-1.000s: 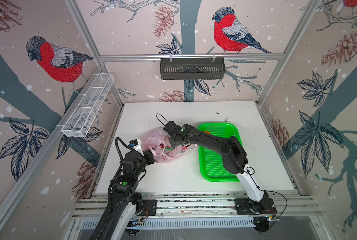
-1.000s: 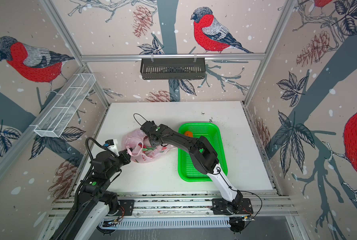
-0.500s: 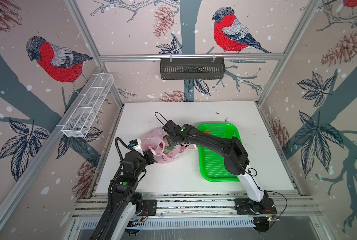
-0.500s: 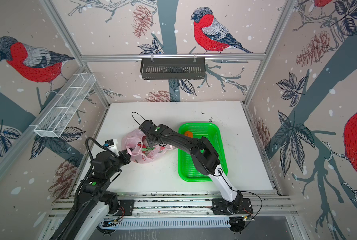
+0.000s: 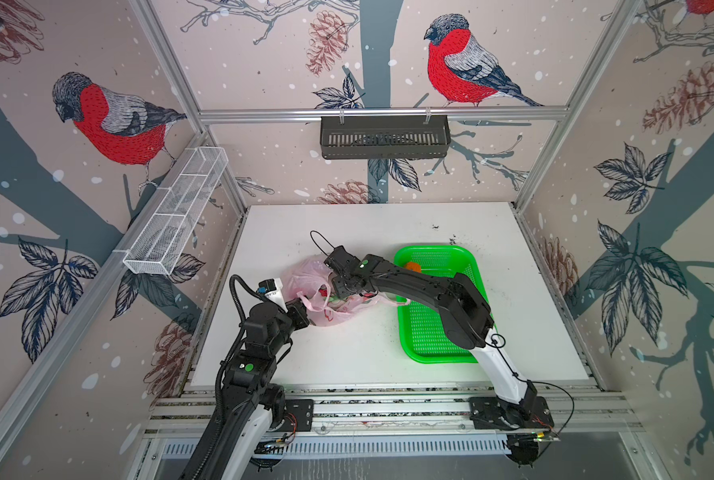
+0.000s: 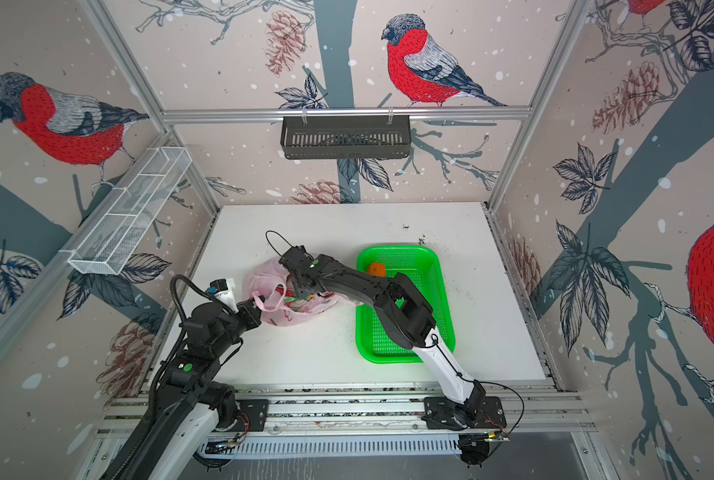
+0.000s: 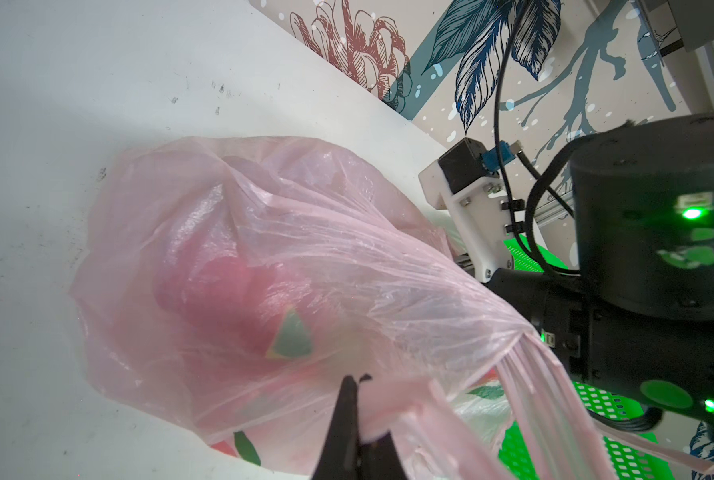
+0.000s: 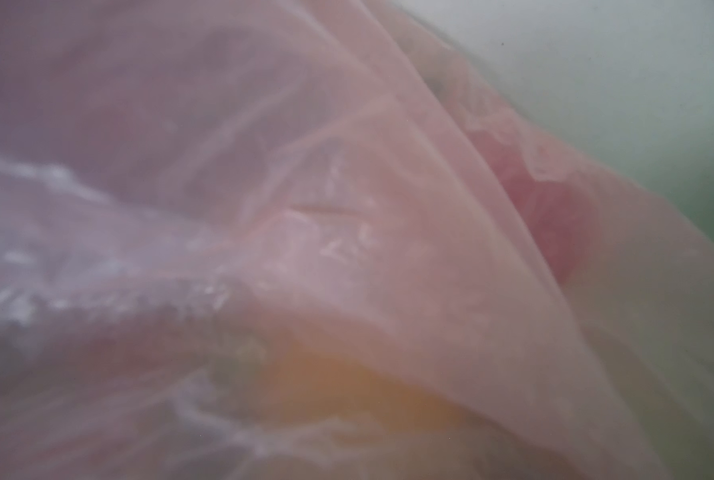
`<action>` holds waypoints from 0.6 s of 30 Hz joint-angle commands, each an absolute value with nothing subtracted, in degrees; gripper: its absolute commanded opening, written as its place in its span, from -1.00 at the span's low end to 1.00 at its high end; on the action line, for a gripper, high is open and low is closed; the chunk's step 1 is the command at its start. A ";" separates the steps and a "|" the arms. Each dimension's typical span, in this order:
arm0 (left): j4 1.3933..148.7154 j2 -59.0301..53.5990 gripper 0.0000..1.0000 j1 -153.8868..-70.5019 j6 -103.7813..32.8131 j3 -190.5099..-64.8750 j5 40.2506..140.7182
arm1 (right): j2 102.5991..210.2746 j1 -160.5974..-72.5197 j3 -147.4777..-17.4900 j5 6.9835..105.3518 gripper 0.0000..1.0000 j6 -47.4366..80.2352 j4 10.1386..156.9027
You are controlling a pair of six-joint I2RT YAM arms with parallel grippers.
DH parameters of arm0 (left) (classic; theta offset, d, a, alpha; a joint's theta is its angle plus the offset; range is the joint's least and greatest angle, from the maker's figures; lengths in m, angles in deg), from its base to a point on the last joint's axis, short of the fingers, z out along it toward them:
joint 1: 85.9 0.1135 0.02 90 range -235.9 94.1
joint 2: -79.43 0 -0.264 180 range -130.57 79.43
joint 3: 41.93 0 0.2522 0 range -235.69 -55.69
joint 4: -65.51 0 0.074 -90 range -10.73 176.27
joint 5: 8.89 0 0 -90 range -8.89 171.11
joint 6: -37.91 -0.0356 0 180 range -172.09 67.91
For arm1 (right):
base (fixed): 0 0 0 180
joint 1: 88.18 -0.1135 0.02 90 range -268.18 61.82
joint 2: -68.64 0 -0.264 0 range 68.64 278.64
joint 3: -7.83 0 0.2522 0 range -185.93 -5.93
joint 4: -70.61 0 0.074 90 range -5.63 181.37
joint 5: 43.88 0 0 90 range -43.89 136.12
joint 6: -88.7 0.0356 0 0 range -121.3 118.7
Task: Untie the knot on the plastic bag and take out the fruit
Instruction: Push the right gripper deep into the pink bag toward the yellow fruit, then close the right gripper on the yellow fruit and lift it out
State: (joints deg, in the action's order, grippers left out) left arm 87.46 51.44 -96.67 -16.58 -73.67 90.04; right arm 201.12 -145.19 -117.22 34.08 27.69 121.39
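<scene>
Pink bag (image 5: 303,276) lies on the white table (image 5: 368,353), just left of the green tray (image 5: 434,250), in both top views. The left gripper (image 5: 306,308) is closed on its near edge by a loop handle (image 5: 310,297). The right gripper (image 5: 339,291) is sunk in the bag's mouth, its fingers hidden, so I cannot tell whether they hold anything. One orange (image 5: 412,266) sits at the tray's far end. From the left wrist the film looks thin, crinkled and slack, drawn taut toward the pinch, and a red fruit (image 7: 222,291) shows through. It should be light, slippery and easily torn, so take gathered rim rather than a single layer. The right wrist shows only film against the lens, with perhaps a yellow fruit (image 8: 368,395) behind. The table is flat and scuffed; papered walls (image 5: 97,124) close in on three sides.
</scene>
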 commanded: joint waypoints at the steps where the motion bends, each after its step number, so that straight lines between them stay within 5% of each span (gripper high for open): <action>1: 86.04 51.48 -1.00 -96.70 -17.29 -73.71 89.89 | 202.07 -145.13 -117.03 33.13 0.23 28.84 119.97; 18: 85.95 51.48 -1.00 -96.67 -17.36 -73.66 90.06 | 203.19 -144.87 -118.04 33.48 0.71 28.85 119.52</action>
